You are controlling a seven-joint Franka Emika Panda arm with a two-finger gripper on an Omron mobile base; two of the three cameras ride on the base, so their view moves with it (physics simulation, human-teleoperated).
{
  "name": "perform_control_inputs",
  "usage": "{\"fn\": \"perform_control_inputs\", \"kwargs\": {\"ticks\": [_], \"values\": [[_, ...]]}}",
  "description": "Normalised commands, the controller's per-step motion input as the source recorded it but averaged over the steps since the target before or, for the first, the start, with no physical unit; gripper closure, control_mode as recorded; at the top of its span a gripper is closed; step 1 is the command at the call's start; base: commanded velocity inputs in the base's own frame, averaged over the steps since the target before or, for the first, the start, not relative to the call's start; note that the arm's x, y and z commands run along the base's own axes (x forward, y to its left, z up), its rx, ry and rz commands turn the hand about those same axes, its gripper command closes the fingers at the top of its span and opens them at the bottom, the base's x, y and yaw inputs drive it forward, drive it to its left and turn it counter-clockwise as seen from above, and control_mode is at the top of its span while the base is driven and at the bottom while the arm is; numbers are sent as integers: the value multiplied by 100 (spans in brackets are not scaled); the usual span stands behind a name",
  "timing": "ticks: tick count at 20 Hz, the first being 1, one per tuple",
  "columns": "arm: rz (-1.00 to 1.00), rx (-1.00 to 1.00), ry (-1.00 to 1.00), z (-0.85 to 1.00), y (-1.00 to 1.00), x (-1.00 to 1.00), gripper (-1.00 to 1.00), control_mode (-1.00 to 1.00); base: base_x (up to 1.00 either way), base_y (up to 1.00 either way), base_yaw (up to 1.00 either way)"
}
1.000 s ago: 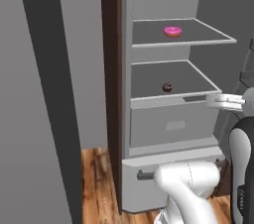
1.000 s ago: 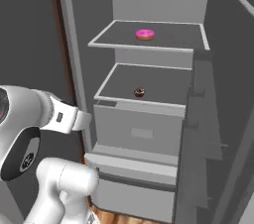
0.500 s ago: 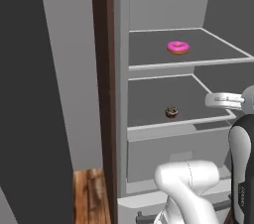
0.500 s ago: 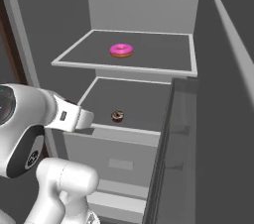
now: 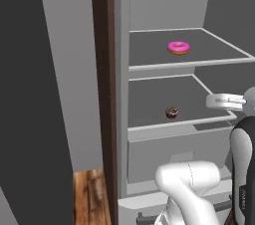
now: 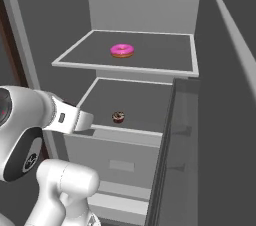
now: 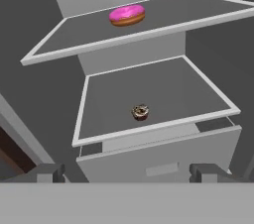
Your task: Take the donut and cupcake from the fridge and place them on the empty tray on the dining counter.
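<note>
Donut and cupcake both sit larger in every view than a second ago: the base has driven up to the open fridge, not the pastries that moved. The donut lies mid-shelf on the upper shelf, the cupcake near the front edge of the lower shelf. The gripper stands fully spread and holds nothing, higher than the upper shelf, so the first pick seems within reach.
</note>
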Motion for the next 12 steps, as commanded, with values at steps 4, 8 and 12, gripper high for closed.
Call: {"fn": "perform_control_inputs", "kwargs": {"ticks": [4,8,12], "values": [[0,0,0,0,0,0,-100,100,10,0,13],[0,0,0,0,0,0,-100,100,26,0,18],[0,0,0,0,0,0,-100,100,29,2,5]]}}
